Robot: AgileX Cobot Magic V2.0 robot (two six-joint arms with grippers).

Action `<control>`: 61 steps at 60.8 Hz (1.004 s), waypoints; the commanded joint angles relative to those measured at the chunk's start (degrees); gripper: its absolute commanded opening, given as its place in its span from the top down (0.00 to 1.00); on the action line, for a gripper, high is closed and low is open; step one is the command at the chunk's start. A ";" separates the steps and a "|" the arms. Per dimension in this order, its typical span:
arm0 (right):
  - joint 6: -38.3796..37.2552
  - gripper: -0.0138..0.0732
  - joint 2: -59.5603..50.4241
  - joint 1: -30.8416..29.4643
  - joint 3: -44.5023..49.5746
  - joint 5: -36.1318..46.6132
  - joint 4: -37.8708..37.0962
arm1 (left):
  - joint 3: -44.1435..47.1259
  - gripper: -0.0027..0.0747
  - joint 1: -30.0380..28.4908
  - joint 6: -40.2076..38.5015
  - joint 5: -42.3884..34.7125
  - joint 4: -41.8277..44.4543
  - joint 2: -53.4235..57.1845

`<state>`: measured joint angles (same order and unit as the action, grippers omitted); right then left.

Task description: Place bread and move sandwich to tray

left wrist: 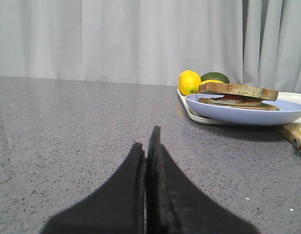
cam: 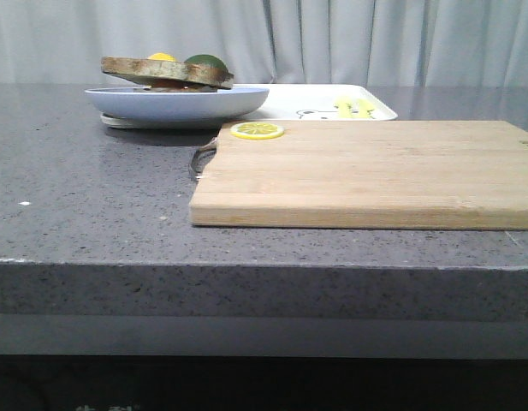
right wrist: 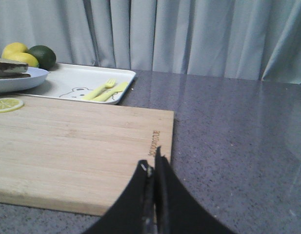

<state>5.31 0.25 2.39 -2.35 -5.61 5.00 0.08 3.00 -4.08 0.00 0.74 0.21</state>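
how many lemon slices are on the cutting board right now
1. A single lemon slice lies flat at the far left corner of the cutting board, close to the blue plate. No others show.

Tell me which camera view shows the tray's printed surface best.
Right wrist view: the tray shows its bear print and yellow fork marks. The front view shows only a thin sliver behind the cutting board; the left wrist view shows just edges under the plate.
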 commanded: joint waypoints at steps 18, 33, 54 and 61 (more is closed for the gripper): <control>0.19 0.98 -2.07 -1.24 3.72 2.38 -0.61 | 0.25 0.99 0.44 -0.55 -4.71 -0.03 1.20; 0.19 0.98 -2.07 -1.24 3.72 2.70 -0.61 | 0.25 0.99 0.44 -0.55 -4.71 -0.03 1.20; 0.19 0.98 -2.07 -1.48 3.72 5.61 -0.60 | 0.25 0.99 0.44 -0.55 -4.71 -0.03 1.20; 0.19 0.98 -2.07 -3.43 3.72 5.61 -0.60 | 0.25 0.99 0.44 -0.55 -4.71 -0.03 1.20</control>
<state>5.31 -0.51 0.34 1.55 -5.16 5.00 0.08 3.00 -4.08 0.00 0.74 0.21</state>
